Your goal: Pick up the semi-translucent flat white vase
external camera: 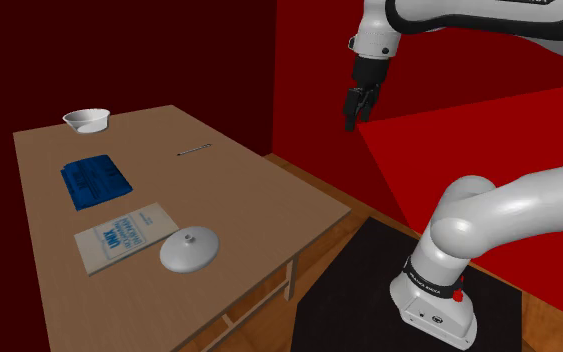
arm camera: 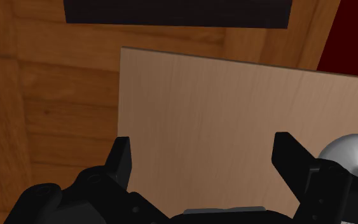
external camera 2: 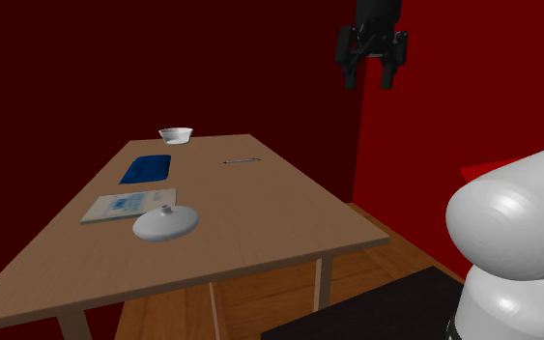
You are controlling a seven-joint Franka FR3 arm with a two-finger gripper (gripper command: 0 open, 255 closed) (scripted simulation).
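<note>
A plain light-wood table (external camera: pixel 249 190) stands on a plank floor between deep red walls, and a black mat (external camera: pixel 369 290) lies under the stand. The vase (external camera: pixel 189 250) is smooth, white and squat like a flattened dome. It sits near the table's front edge, just beside a pale booklet (external camera: pixel 124 236). Its small neck points up (being round, it shows no long axis across the tabletop). The gripper (external camera: pixel 357 110) hangs high above the table's side edge, well apart from the vase, fingers spread and empty.

matt wood table (external camera: pixel 259 190), grained wood floor (arm camera: pixel 44 95), smooth white vase (external camera: pixel 189 250).
</note>
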